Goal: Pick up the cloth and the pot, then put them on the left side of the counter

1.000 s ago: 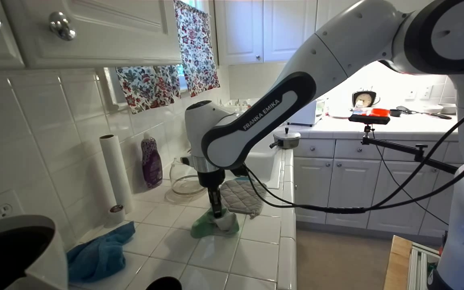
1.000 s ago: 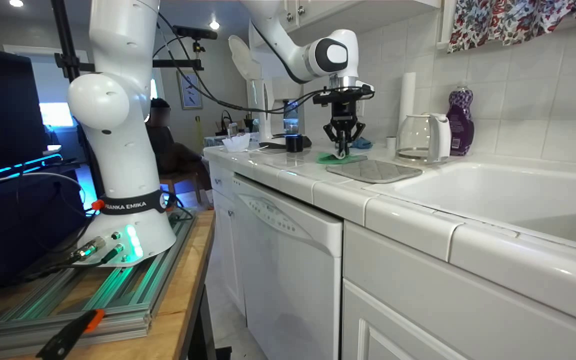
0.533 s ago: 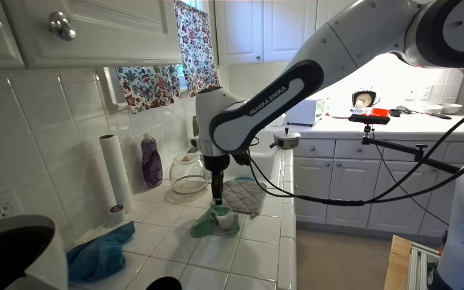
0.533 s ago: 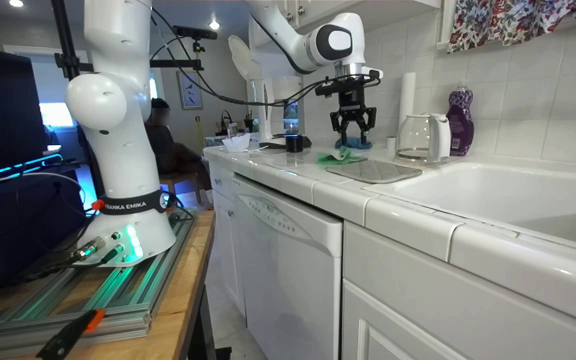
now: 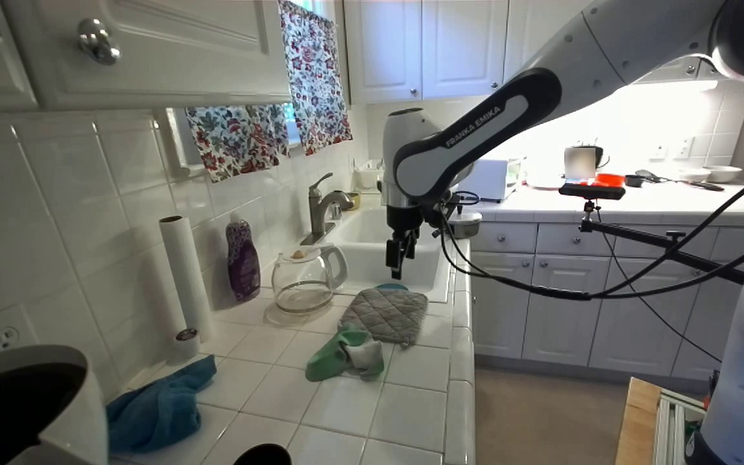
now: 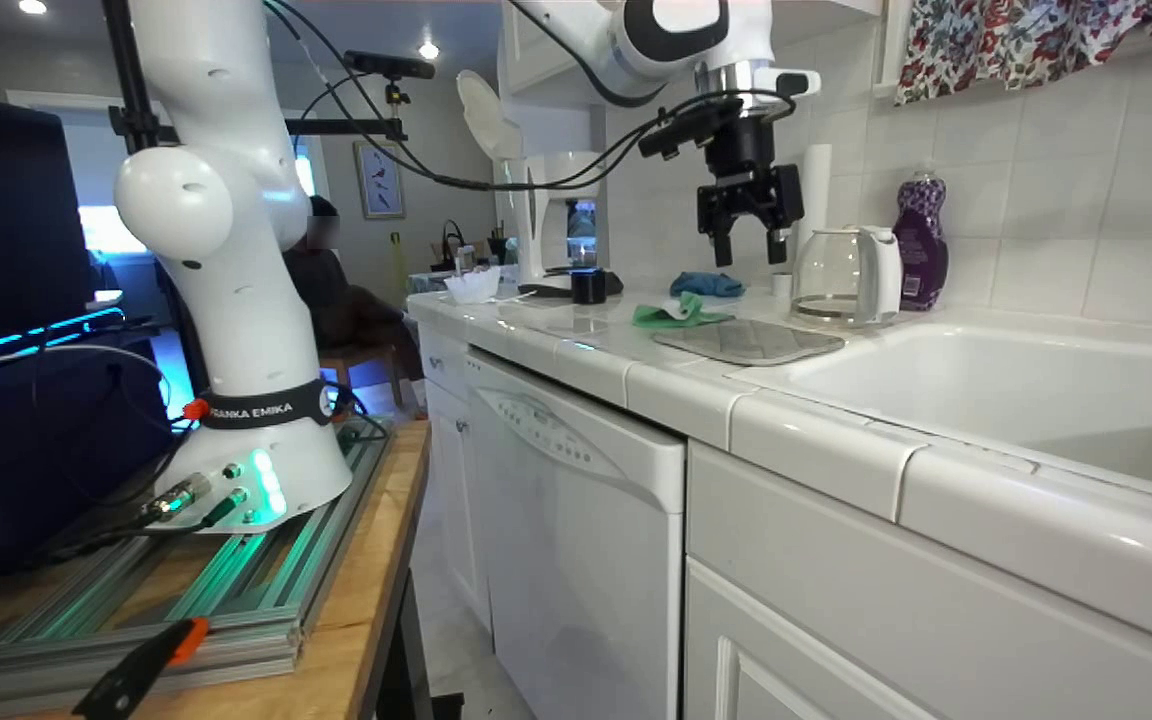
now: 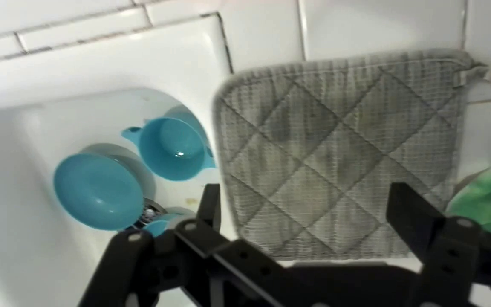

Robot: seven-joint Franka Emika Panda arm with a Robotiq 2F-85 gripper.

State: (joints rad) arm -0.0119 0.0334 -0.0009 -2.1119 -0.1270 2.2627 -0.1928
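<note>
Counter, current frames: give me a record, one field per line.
cloth: green and grey, bunched on the counter, beside the quilted pad
pot: past the sink in an exterior view, partly hidden
fingers: open, nothing held, clear of the cloth
sink contents: at least a blue bowl and a blue cup
also on counter: purple bottle, paper-towel roll, glass carafe, teal rag

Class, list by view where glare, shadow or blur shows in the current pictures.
In an exterior view, bright light washes out the back wall; in an exterior view, highlights dot the glossy counter and a seated person has a blurred face; in the wrist view, a shadow lies beside the blue bowl, a glint shows inside the blue cup, and the cloth looks slightly blurred.
</note>
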